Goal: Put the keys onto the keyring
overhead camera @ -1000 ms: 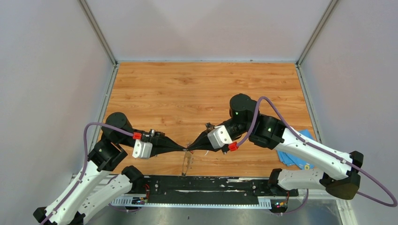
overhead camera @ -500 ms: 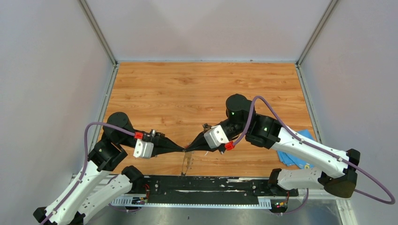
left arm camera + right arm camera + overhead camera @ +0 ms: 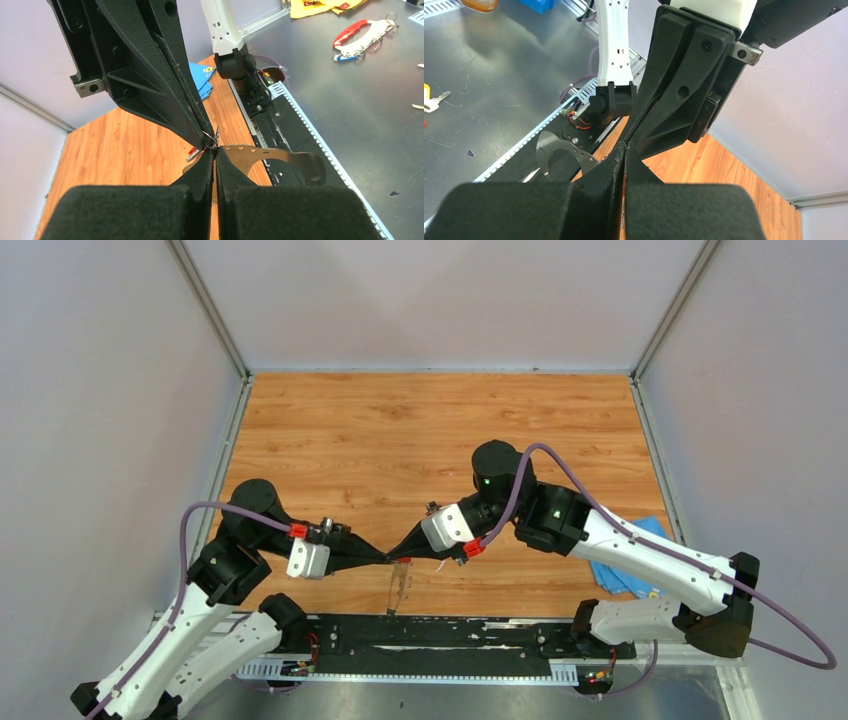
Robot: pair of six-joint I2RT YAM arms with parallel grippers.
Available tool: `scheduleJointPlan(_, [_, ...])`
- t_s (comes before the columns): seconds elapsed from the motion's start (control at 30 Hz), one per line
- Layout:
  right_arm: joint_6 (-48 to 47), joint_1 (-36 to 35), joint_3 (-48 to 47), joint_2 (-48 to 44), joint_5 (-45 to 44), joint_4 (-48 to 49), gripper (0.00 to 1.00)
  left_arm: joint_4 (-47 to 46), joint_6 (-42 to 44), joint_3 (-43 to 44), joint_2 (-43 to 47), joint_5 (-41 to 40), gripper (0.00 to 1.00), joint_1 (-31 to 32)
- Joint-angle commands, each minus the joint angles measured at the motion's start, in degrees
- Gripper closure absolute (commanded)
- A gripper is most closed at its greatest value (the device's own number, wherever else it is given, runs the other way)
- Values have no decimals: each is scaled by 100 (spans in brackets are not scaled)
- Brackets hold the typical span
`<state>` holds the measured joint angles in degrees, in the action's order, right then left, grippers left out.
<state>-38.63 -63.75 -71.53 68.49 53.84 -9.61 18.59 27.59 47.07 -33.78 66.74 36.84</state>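
Keyring (image 3: 280, 154) rim clamped in fully closed left gripper (image 3: 387, 559); red-headed key (image 3: 192, 151) pinched in closed right gripper (image 3: 397, 552), tips meeting above bench (image 3: 400, 430)

Bright, even light on the table (image 3: 420, 430); shadows on it soft, faint. In wrist views, nearest pads (image 3: 125, 212) blurred.
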Motion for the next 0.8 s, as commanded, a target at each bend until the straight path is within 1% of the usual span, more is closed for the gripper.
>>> scheduleJointPlan(0.0, [65, -64, -124, 113, -375, -91, 100, -169, 181, 258, 57, 94, 100, 8])
scheduleJointPlan(0.3, [166, -55, -131, 74, -600, -136, 100, -191, 176, 320, 55, 47, 100, 8])
scheduleJointPlan(0.5, [358, -59, -360, 118, -687, -410, 98, -944, -305, 188, 139, -187, 100, 7])
scheduleJointPlan(0.7, [453, -59, -568, 178, -832, -813, 88, -1138, -353, 197, 110, -204, 100, 7])
scheduleJointPlan(0.77, [490, -59, -637, 204, -868, -889, 86, -1143, -347, 189, 122, -188, 100, 8])
